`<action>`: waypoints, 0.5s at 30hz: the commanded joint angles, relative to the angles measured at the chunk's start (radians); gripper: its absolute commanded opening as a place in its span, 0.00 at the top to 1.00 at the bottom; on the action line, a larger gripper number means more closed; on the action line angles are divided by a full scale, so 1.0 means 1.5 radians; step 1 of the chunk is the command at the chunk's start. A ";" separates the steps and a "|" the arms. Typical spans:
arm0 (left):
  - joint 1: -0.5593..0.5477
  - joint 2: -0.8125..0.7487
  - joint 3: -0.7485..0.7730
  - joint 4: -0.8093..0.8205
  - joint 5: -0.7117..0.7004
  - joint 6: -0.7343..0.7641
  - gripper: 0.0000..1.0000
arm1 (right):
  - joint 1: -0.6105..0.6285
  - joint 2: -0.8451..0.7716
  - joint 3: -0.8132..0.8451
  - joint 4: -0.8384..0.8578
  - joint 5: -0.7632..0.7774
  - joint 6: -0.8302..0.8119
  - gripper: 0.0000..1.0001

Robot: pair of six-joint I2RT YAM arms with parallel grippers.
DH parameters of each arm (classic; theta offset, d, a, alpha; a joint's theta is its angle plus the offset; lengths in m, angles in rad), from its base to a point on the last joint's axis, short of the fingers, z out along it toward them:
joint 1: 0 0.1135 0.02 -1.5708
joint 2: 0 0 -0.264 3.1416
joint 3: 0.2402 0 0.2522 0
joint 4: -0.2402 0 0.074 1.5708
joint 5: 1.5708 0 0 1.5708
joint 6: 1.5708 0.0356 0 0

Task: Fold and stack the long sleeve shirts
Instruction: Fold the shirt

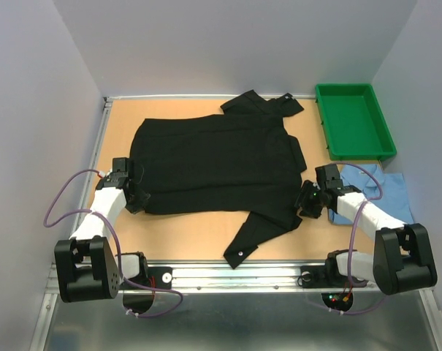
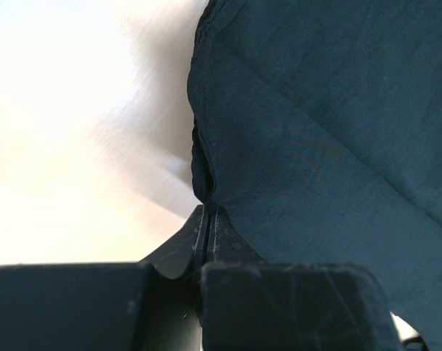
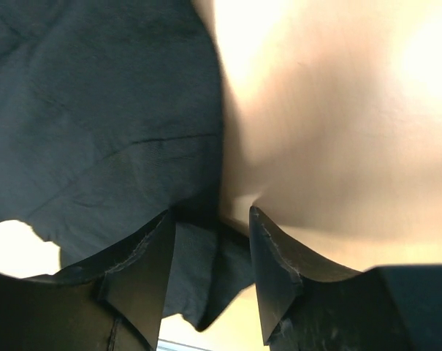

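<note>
Black shirt [image 1: 213,164] flat on tan table [image 1: 191,234]

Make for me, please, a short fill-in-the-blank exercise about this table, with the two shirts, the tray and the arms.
1. The shirt spread across the table is ____ in colour.
2. The tray at the far right corner is ____.
3. The end effector shut on that shirt's edge is the ____ one.
4. The light blue shirt lies partly under the ____ arm.

Missing words: black; green; left; right.
</note>
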 commanded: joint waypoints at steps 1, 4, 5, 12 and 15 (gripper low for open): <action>-0.001 -0.020 0.020 -0.019 0.002 0.015 1.00 | -0.004 0.014 -0.025 0.041 -0.034 0.022 0.50; -0.001 -0.020 0.022 -0.019 0.004 0.015 1.00 | -0.004 0.008 -0.024 0.041 -0.038 0.023 0.51; -0.001 -0.020 0.022 -0.019 0.006 0.015 1.00 | -0.004 0.004 -0.024 0.040 -0.039 0.023 0.53; -0.001 -0.040 0.048 -0.053 -0.004 0.024 1.00 | -0.004 -0.041 -0.015 0.011 -0.044 0.028 0.99; -0.001 -0.055 0.062 -0.078 -0.008 0.023 1.00 | -0.005 -0.058 0.023 -0.043 -0.023 0.009 0.99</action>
